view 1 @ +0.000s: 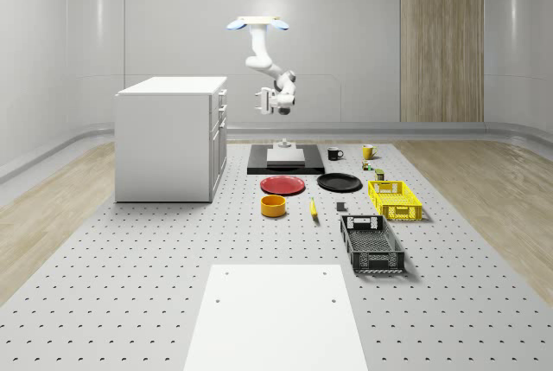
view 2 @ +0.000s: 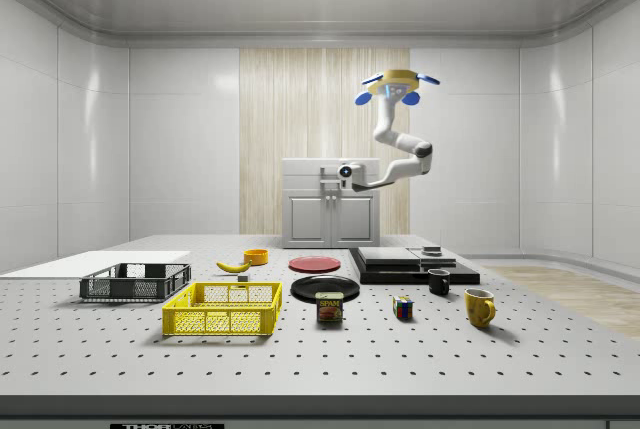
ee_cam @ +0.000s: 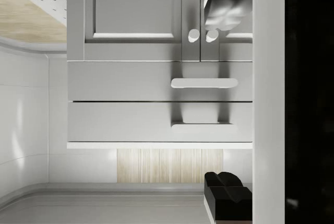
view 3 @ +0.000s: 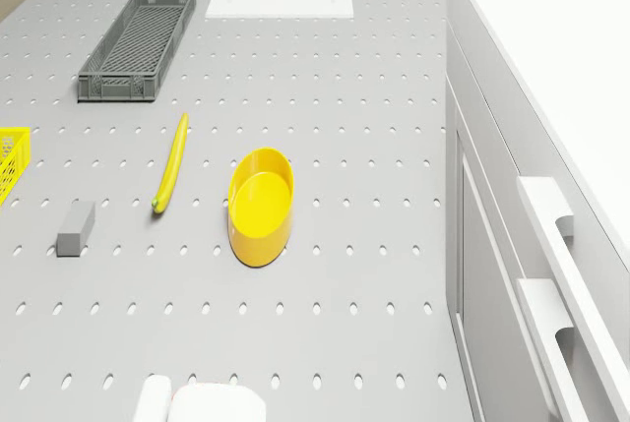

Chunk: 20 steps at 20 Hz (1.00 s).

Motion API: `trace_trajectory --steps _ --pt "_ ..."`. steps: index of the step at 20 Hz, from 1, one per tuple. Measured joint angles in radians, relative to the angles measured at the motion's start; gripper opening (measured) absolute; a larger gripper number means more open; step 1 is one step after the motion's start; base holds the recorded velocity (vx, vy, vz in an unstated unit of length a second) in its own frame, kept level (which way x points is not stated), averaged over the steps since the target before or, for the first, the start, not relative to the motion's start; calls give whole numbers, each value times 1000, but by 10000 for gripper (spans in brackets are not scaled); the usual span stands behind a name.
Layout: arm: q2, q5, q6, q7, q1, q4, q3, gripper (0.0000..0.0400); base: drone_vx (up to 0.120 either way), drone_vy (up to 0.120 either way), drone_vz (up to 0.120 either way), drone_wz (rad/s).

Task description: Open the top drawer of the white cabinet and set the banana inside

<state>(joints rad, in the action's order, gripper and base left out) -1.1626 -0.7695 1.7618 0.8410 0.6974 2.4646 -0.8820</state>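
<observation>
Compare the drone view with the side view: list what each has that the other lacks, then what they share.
Drone view, not side view: the flat top of the cabinet and the hollow inside of the yellow bowl. Side view, not drone view: the drone hovering in front of the cabinet, its claw close to the cabinet's upper front, a black mug, a yellow mug, a can, a red plate and a black plate. Shared: the banana, yellow bowl, grey crate and cabinet.
</observation>
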Motion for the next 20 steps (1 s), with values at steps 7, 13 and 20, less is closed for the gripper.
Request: trace_trajectory --steps 7,13,20 --pt "-9 8 7 6 8 1 -2 400 0 -11 120 0" --pt "-16 14 13 11 14 2 -4 400 0 -120 13 0" --pt "-23 20 19 17 20 3 -5 400 0 57 0 0"
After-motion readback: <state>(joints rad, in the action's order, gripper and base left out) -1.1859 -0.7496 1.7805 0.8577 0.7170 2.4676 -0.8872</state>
